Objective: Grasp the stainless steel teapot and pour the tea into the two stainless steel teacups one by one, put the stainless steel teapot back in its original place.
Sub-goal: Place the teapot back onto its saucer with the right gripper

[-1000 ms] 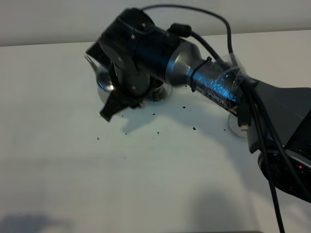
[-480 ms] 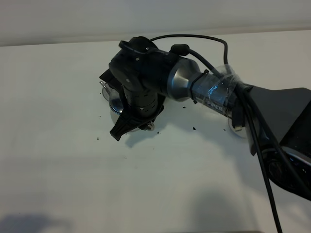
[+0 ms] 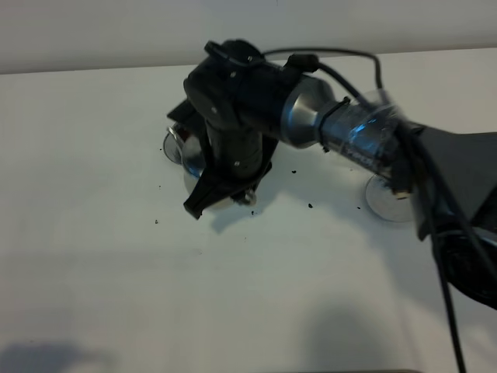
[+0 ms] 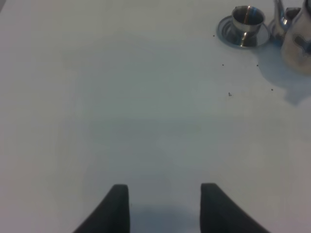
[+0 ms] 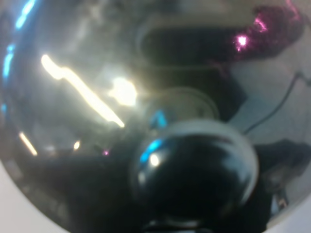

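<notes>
Since a second ago my right gripper (image 3: 233, 175) has swung upright, clamped on the teapot (image 3: 196, 167) at upper centre. Pouring looks finished here. My left gripper (image 4: 164, 206) hangs open.

The left gripper (image 4: 164, 206) hangs over the bare white table (image 4: 121, 107) with its two dark fingers (image 4: 115, 206) apart and nothing between them. Far ahead of it, off to one side, a shiny teacup (image 4: 248, 19) sits on its saucer (image 4: 228, 34). The teapot (image 4: 297, 41) stands just beside that.
</notes>
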Robot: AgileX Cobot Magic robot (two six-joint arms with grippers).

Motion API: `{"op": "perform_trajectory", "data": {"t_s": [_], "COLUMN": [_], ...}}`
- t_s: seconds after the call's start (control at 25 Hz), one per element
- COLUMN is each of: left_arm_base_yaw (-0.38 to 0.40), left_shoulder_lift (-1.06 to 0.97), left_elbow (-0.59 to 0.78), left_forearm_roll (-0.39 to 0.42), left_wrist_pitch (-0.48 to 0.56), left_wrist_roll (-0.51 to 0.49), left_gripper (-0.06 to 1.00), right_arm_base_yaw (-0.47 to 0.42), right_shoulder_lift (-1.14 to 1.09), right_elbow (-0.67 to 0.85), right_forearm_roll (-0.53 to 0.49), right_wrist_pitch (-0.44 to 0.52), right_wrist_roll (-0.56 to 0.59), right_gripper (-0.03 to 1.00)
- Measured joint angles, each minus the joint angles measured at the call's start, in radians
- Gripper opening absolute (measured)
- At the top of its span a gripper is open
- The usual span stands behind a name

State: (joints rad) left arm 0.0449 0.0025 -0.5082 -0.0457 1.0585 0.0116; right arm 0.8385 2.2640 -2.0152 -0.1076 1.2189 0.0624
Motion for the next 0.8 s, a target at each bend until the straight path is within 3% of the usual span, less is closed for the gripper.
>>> {"op": "perform_trajectory", "data": {"t_s": [0.44,0.64,0.8], "left_arm_base_yaw": [0.000,0.000,0.000], "left_shoulder_lift": [0.000,0.000,0.000], "left_elbow": [0.000,0.000,0.000], "left_forearm_roll": [0.000,0.000,0.000], "left_wrist_pitch": [0.000,0.000,0.000], "left_wrist_roll": [0.000,0.000,0.000], "left_gripper": [0.38,0.38,0.38], "right_arm_base_yaw": [-0.089,-0.204,-0.299], "right_shoulder_lift": [-0.168,-0.263,-0.363], "right_elbow": [0.048,0.237,0.429], "right_forearm_roll": [-0.017,-0.009,0.004], "right_wrist_pitch": [-0.001,-0.002,-0.095], "right_wrist_roll": [-0.011,-0.001,0.052], "right_gripper": [0.18,0.18,0.18]}}
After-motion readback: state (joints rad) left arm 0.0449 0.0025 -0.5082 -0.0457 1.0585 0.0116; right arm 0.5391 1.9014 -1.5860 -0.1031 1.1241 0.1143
